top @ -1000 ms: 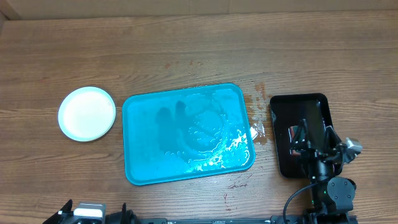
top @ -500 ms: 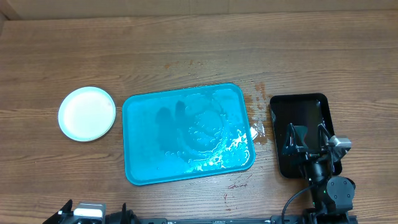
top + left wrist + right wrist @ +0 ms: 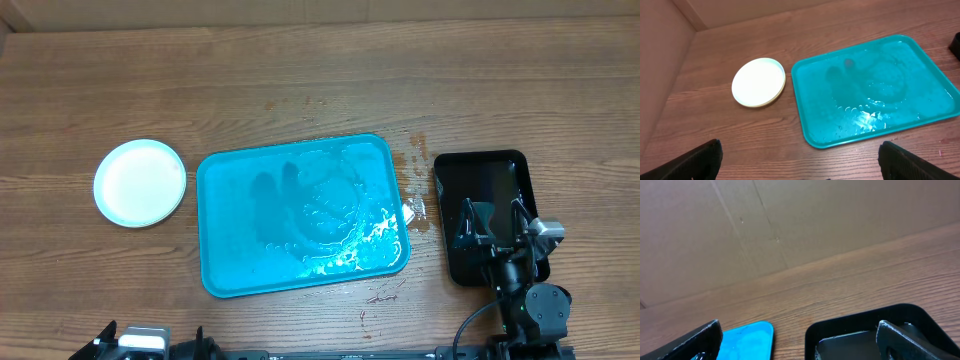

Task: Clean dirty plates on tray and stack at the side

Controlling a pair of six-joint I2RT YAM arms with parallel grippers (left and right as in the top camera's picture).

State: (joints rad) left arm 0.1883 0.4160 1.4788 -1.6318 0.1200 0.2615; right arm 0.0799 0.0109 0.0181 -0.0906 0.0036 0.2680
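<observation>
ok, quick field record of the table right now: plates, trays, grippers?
plates: on the table, left of the tray; top face white, clean; count unclear
tray: turquoise, wet, no plates on it
black tray: right of the tray
left gripper: open, empty
right gripper: open, empty, over the black tray

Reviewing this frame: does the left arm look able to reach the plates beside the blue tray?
Probably yes. The plates lie in the open on the table, left of the tray, with nothing on or around them, and the left gripper is open, facing them.
</observation>
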